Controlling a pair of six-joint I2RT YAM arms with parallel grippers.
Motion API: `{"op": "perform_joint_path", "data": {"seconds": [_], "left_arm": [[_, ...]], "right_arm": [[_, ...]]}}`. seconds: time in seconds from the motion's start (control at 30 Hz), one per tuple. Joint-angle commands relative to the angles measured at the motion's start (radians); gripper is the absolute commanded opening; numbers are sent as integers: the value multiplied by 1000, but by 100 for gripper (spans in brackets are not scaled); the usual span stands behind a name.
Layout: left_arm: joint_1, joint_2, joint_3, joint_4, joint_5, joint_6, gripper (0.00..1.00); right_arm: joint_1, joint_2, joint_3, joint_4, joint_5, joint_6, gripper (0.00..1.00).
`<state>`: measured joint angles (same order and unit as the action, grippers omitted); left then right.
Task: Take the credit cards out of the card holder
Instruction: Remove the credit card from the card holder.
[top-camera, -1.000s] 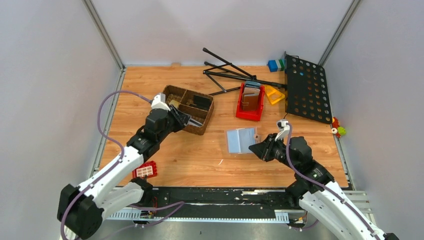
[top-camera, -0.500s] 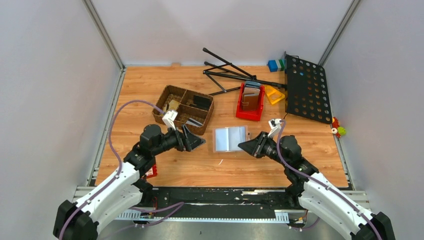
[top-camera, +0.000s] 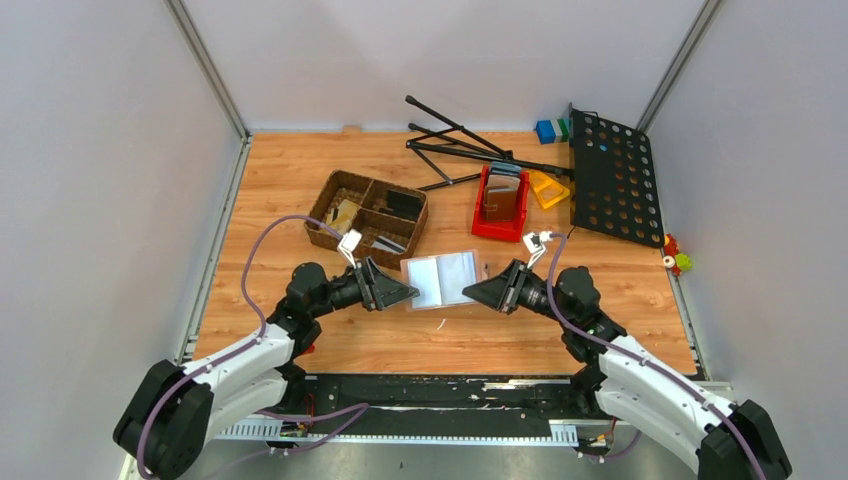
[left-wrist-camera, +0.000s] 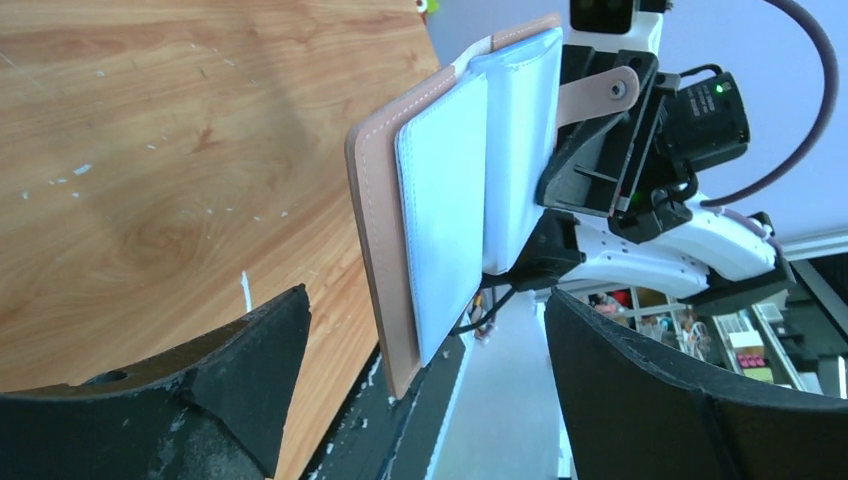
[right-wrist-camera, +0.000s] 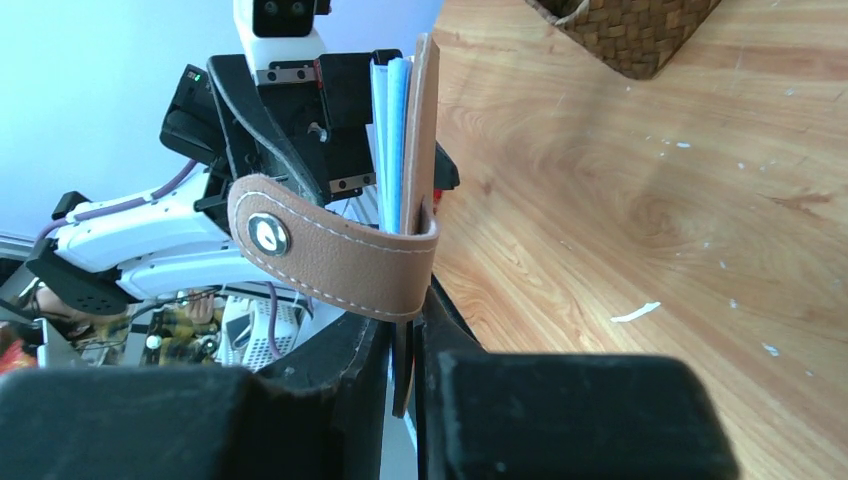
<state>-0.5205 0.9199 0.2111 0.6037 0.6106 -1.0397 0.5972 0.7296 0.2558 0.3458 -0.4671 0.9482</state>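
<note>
card holder (top-camera: 441, 280): up off the table (top-camera: 280, 160), spread open, light grey inside facing the top camera, taupe outside just a thin rim round it. hanging between the two grippers, out in front of the basket (top-camera: 320, 205)

right gripper (top-camera: 480, 291): pinched narrow on the holder's right edge. from its own wrist cam, holder seen edge-on, standing straight up out of the clamped fingers (right-wrist-camera: 330, 400)

strap (right-wrist-camera: 330, 262): tan tab with a round snap, wrapped round the holder's edge just above those fingers, loose end poking out to the left in that view

left gripper (top-camera: 403, 291): spread wide, holding nothing. holder's left flap sitting in the gap between its fingers (left-wrist-camera: 230, 380), touching neither one as far as the wrist view shows

credit cards (top-camera: 403, 203): honestly hard to call at this size. looks like the black one lying flat in the basket's far-right compartment and something pale grey in the compartment nearer the arms, but can't swear to either

red bin (top-camera: 497, 233): right of the basket, well apart from the holder, darker brown wallet (top-camera: 503, 200) stood up inside

back of the table: black folding stand legs (top-camera: 455, 140), black panel full of holes (top-camera: 610, 175), small yellow thing (top-camera: 548, 188) just beside the red bin, blue and green blocks (top-camera: 550, 130) in the far corner
</note>
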Motion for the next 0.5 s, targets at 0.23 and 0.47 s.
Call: {"op": "perform_joint_path", "data": {"seconds": [0.23,0.47], "left_arm": [[-34,6,1,196,-8,-72,30],[-35,-56,52,-89,-56,49,0]], "right_arm": [[83,134,74,185,-77,43,0],[112,163,157,59,-110,-64,30]]}}
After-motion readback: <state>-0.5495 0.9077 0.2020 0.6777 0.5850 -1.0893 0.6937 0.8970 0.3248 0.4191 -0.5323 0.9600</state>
